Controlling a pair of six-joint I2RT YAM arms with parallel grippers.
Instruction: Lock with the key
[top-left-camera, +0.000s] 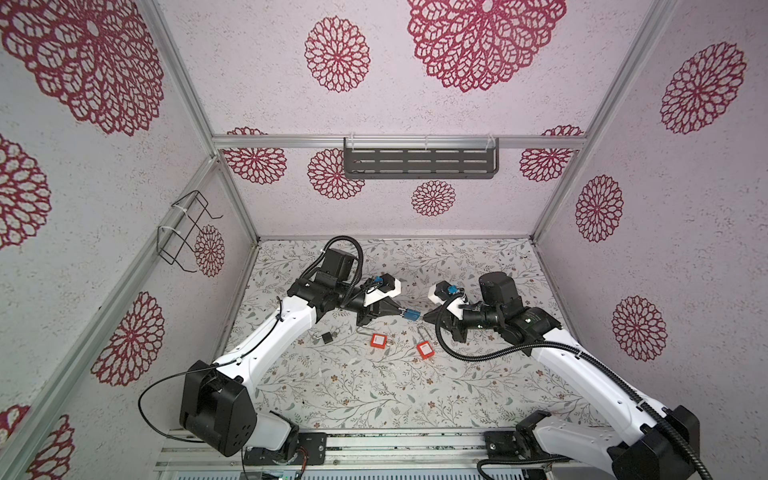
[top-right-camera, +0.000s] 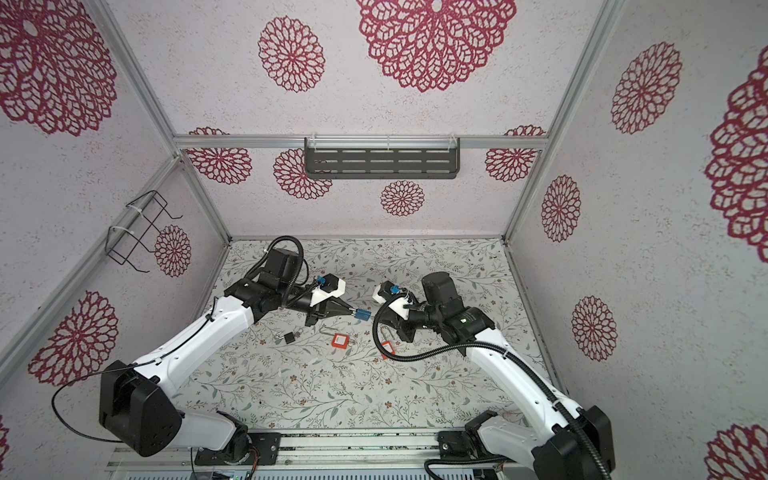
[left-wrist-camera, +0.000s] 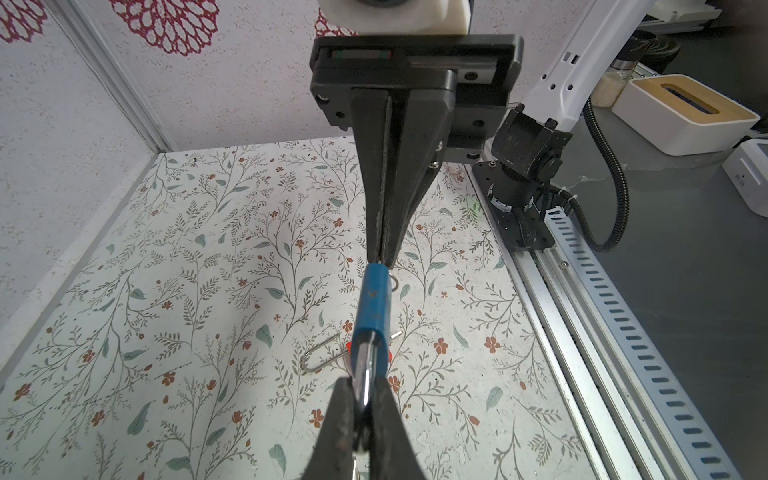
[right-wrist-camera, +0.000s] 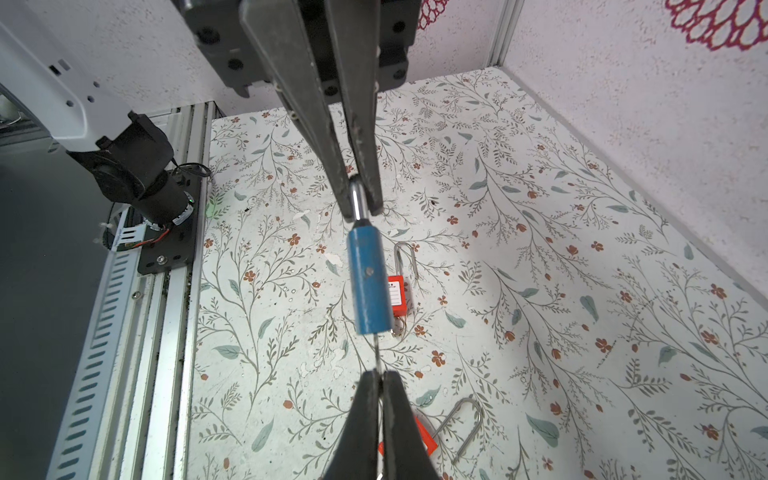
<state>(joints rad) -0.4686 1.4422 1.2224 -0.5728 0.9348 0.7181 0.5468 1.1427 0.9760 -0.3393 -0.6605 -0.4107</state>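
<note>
Jaws of the left gripper (top-left-camera: 400, 311) are clamped tight on the steel shackle (right-wrist-camera: 356, 199) of a blue padlock (top-left-camera: 411, 316). The padlock sticks straight out beyond the fingertips, lifted clear of the floral table (top-left-camera: 374, 395). Only the bow of the shackle is pinched; the blue body hangs free just past the tips.

The right gripper (right-wrist-camera: 380, 376) faces it head-on. Its jaws are pressed together on a key (right-wrist-camera: 376, 353), whose thin blade runs from between the fingertips into the end of the padlock body opposite the shackle. The blue padlock thus sits between the two grippers and in line with both, with a tip just off each end. Both wrist views show the padlock edge-on, so I cannot tell whether the shackle is seated shut or sprung open.

Three more locks lie flat on the table beneath the pair, none of them touched. A red padlock (top-left-camera: 378, 340) with a long steel bow lies under the left gripper's fingers, a little toward that arm's base. A second red padlock (top-left-camera: 424, 350), also long-shackled, lies under the right gripper's tips, likewise toward the base side. The two are near each other but apart. A small black padlock (top-left-camera: 326, 336) lies further back from the left gripper's tips, below its wrist and beside the forearm.
</note>
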